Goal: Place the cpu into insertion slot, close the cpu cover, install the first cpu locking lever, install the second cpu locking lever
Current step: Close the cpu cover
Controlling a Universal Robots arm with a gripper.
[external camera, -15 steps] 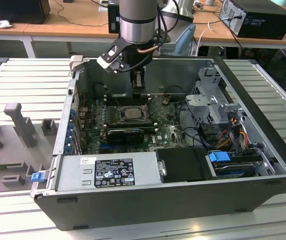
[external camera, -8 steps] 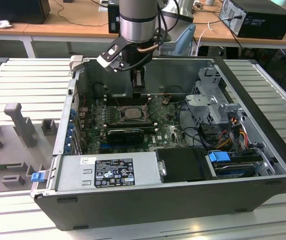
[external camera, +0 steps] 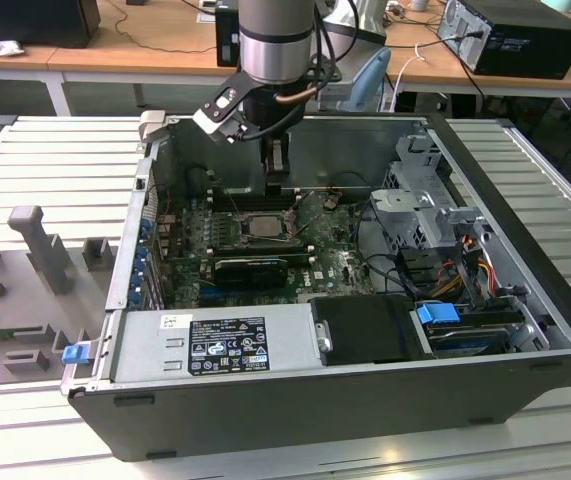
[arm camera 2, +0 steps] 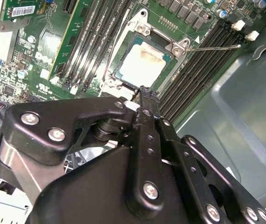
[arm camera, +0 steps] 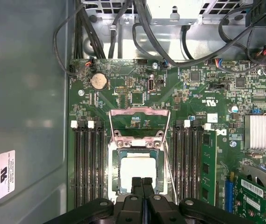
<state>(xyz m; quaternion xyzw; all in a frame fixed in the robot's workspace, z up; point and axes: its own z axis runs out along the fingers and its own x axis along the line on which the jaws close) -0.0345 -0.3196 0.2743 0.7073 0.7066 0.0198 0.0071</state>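
The cpu (arm camera: pixel 137 169) lies flat in the insertion slot (arm camera 2: pixel 167 66), its silvery face up; it also shows as a pale square in the second wrist view (arm camera 2: pixel 142 64) and in the exterior view (external camera: pixel 261 226). The cpu cover (arm camera: pixel 139 112) is a thin silver frame that seems swung open, standing up from its hinge on the far side of the socket. A thin wire locking lever (arm camera 2: pixel 216 46) sticks out sideways, unlatched. My gripper (arm camera: pixel 142 183) is shut with nothing between its fingers, its tips just above the cpu's near edge (arm camera 2: pixel 143 91), hanging over the motherboard (external camera: pixel 278 185).
Long black memory slots (arm camera: pixel 88 163) flank the socket on both sides. An expansion card (arm camera: pixel 256 191) and a finned heatsink (arm camera: pixel 263 131) sit beside them. In the exterior view the power supply (external camera: pixel 225 345), drive cage (external camera: pixel 425 215) and case walls (external camera: pixel 525 230) hem in the board; cables (arm camera: pixel 142 32) run above.
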